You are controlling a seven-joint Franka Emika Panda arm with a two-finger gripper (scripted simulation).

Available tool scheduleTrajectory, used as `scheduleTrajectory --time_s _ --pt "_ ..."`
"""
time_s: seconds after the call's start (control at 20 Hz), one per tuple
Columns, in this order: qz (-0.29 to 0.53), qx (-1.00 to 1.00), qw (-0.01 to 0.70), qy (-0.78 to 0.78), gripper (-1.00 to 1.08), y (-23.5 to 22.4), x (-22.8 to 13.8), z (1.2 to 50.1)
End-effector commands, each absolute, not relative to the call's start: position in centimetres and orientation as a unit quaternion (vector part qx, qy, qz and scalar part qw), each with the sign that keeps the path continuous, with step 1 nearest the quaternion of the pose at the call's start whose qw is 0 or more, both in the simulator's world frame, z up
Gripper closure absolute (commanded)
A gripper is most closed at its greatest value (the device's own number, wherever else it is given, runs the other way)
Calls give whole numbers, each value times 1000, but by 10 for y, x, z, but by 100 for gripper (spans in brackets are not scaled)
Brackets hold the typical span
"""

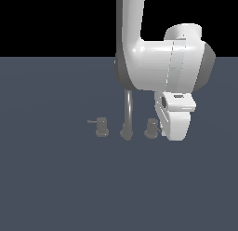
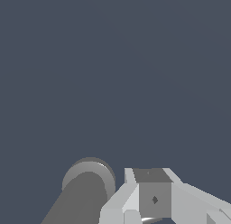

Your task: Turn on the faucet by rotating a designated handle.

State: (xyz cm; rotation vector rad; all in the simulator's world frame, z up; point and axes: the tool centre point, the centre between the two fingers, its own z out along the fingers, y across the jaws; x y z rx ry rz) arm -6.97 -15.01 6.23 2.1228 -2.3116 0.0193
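Beside the handle, the gripper hides its lever; spout between knobs.

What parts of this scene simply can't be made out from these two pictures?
- The handle's lever rod: exterior view, hidden behind the tool.
- Tool open or shut: exterior view shows only its white body; wrist view cuts its fingers at the edge.
- Spout's top: exterior view, hidden by the arm.

The white arm drops from above, bends at a bulky rounded joint and turns toward the exterior view's right. From there the wrist points down, and the pincer hangs low near the floor. Whether its fingers stand apart or closed cannot be told.
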Motion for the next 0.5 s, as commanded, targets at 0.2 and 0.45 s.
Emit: scheduleTrajectory --time_s 0.2,0.45 --pt "3 682 1 -731 108 -122 -63 62" --pt "0 687 0 -726 108 -94 -58 63"
